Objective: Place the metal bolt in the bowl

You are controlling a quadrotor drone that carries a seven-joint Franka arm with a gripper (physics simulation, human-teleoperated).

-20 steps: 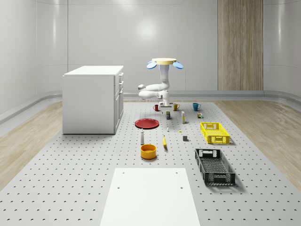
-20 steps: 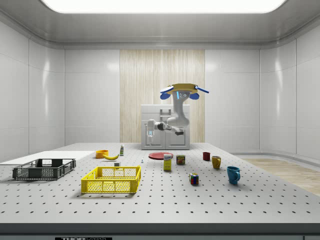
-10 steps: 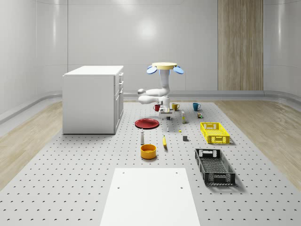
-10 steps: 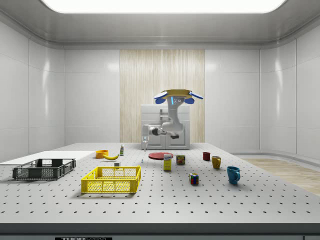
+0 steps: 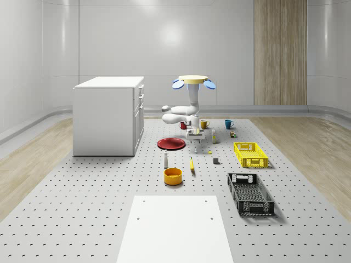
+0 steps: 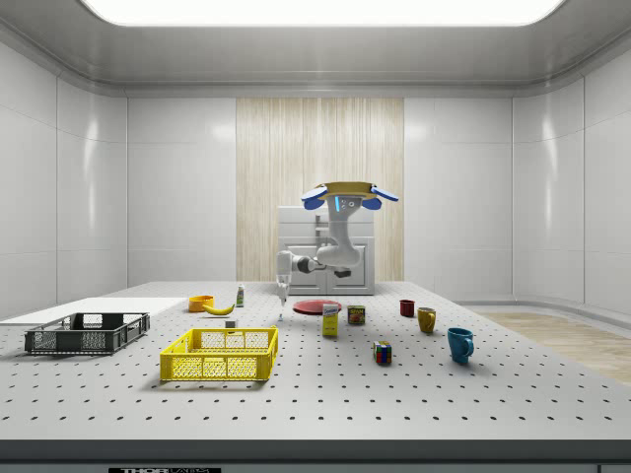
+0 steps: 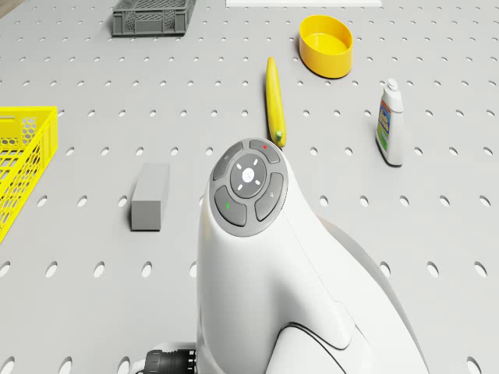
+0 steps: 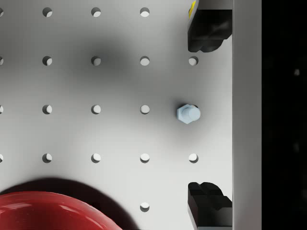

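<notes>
1. Hand (image 8: 209, 113) of the drone-borne arm hangs with its two black fingers (image 8: 207, 33) spread apart.
2. Between them, touching neither, the small pale-blue metal bolt (image 8: 188, 114) stands on the grey perforated surface (image 8: 96, 86), near the round red plate (image 8: 53, 211).
3. Hovering over the surface beside the white cabinet (image 5: 108, 115), the yellow-topped quadrotor drone (image 5: 193, 80) is well apart from the round yellow bowl (image 7: 327, 45).

A small pale-blue hex bolt (image 8: 188, 114) stands on the perforated table (image 8: 96, 86), between the gripper's (image 8: 206, 112) two black fingertips (image 8: 207, 29), which stand wide apart. A red plate (image 8: 53, 211) lies nearby.
</notes>
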